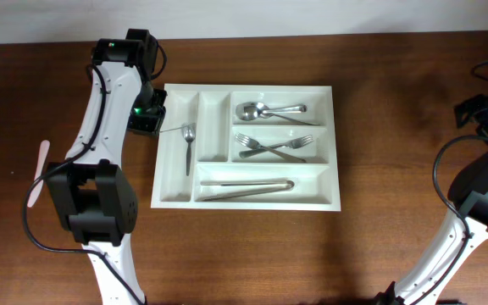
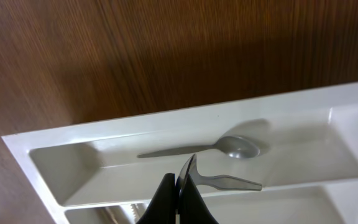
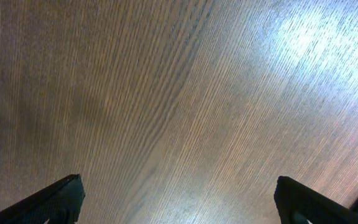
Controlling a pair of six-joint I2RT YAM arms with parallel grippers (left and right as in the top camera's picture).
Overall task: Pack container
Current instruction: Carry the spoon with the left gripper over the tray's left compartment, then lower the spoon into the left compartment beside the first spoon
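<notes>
The glossy white plastic container [image 1: 176,185] lies mid-desk [image 1: 379,237] on dark wood grain. We see our left claw [image 2: 178,185] pinching a slim steel utensil [image 2: 229,182] over a narrow trough, above a teaspoon [image 2: 238,147]; our right claw [image 3: 179,202] gapes wide.

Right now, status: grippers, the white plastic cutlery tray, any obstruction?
Left gripper shut on thin metal utensil above end compartment of white plastic cutlery tray. Right gripper open over wooden table. Spoons, forks, tongs inside. Nothing blocking.
</notes>
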